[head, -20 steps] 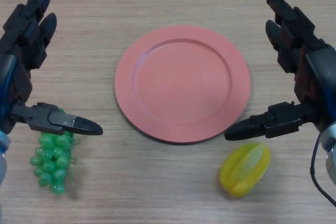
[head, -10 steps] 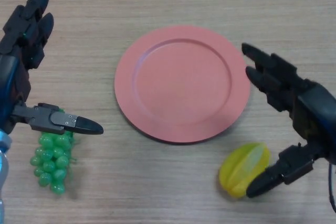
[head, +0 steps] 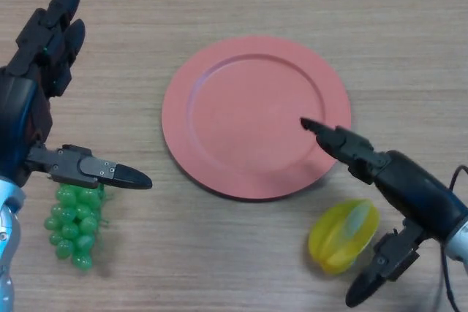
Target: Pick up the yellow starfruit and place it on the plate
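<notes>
The yellow starfruit (head: pixel 341 236) lies on the wooden table at the lower right, just off the rim of the pink plate (head: pixel 256 115). My right hand (head: pixel 409 191) is open and hangs over the starfruit. Its fingers (head: pixel 338 144) reach over the plate's right edge and its thumb (head: pixel 380 273) points down at the near right of the fruit. The fruit sits between thumb and fingers, not gripped. My left hand (head: pixel 33 100) is open at the left edge, idle.
A bunch of green grapes (head: pixel 73 221) lies at the lower left, under my left thumb (head: pixel 102 173).
My right hand has dropped from beside the plate and swung left, straddling the starfruit, fingers now over the plate's rim. The starfruit, plate and left hand have stayed put.
</notes>
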Robot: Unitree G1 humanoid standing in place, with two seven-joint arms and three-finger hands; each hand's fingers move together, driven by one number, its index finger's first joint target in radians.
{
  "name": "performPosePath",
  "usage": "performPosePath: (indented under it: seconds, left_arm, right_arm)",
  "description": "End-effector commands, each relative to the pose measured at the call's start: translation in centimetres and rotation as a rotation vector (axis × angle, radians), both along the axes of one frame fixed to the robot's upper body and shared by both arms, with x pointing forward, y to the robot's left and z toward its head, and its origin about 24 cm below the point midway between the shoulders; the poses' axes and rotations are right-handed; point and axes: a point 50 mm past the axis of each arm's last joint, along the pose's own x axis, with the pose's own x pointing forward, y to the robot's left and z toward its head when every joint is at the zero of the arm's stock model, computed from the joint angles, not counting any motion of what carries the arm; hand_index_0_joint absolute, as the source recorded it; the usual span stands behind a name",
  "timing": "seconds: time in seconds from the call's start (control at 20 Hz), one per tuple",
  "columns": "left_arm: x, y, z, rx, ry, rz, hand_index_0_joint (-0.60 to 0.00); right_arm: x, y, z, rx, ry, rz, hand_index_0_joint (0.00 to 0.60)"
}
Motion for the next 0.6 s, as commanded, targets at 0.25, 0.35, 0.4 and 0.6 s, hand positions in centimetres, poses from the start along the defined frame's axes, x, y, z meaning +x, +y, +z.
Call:
performPosePath:
  seconds: [0.25, 0.35, 0.4, 0.6]
  left_arm:
    - [-1.0, 0.9, 3.4, 0.051, -0.208, 0.030, 0.000]
    - [-0.9, 0.9, 3.4, 0.054, -0.214, 0.034, 0.000]
    - [-0.9, 0.9, 3.3, 0.062, -0.215, 0.039, 0.000]
    - [-0.8, 0.7, 3.2, 0.073, -0.202, 0.042, 0.000]
  right_arm:
    - [0.8, -1.6, 1.5, -0.056, -0.188, 0.023, 0.250]
    - [1.1, -2.2, 0.9, -0.074, -0.183, 0.023, 0.500]
    - [1.3, -3.0, 0.3, -0.067, -0.162, -0.005, 0.600]
    - [1.6, -3.6, -0.2, 0.026, -0.124, -0.054, 0.600]
